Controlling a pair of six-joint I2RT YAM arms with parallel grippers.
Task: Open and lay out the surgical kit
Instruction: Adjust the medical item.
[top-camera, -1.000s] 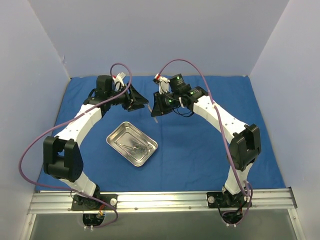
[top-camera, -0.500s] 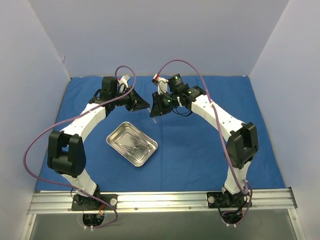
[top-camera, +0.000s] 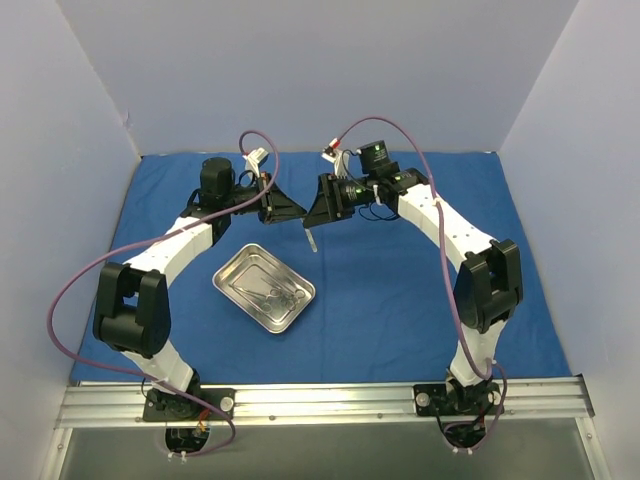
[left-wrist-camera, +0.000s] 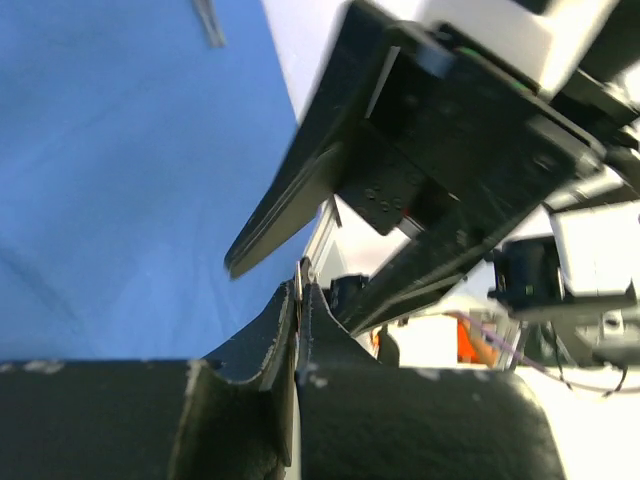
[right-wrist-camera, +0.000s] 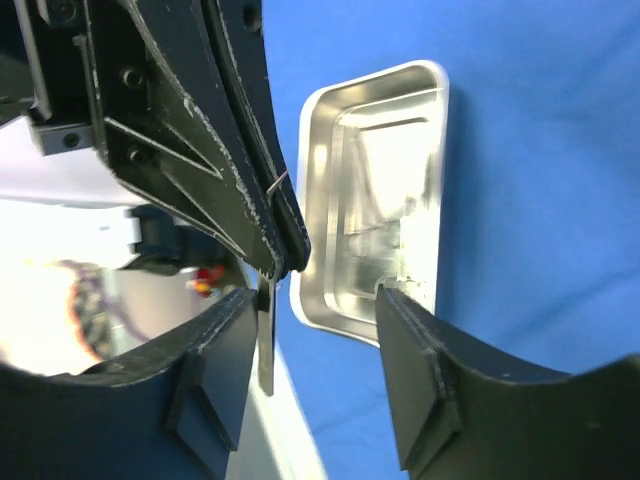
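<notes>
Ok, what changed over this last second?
The left claw swung right to meet the right claw above the blue cloth. It is now shut on the thin instrument that hung under the right claw, whose fingers stand open around it. The steel tray and its contents stayed put.

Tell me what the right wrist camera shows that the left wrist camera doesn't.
Only the right wrist view shows the steel tray. Only the left wrist view shows the right arm's wrist housing from outside. Both show the blue cloth and the left gripper shut on a thin metal instrument.
</notes>
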